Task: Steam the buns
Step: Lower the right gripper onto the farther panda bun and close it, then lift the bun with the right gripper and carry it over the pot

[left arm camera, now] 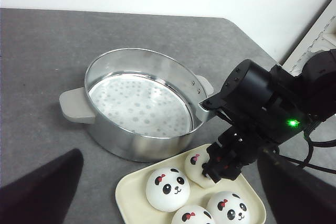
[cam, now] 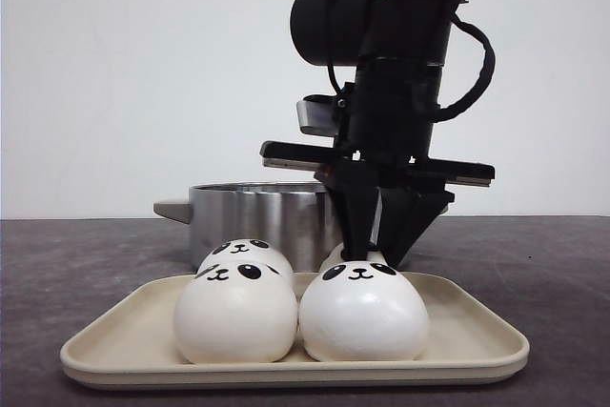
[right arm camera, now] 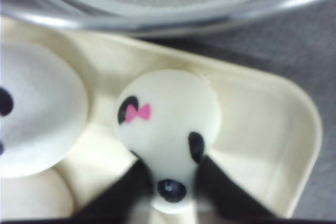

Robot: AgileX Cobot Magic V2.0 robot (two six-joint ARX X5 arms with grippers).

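Four white panda buns lie on a cream tray [cam: 114, 340]. Two stand at the front [cam: 233, 316] [cam: 362, 316], one at the back left [cam: 246, 254]. My right gripper [cam: 376, 250] reaches down from above and is shut on the back right bun [right arm camera: 168, 129], its dark fingers [right arm camera: 134, 187] pinching both sides. That bun still touches the tray and is mostly hidden in the front view. The left wrist view shows the same grip [left arm camera: 197, 163]. My left gripper [left arm camera: 169, 156] hovers high above, open and empty, out of the front view.
A steel steamer pot [left arm camera: 139, 103] with a perforated floor and grey handles stands just behind the tray [left arm camera: 128, 195], empty. Its rim [right arm camera: 157, 14] is close to the held bun. The grey table extends to a white wall.
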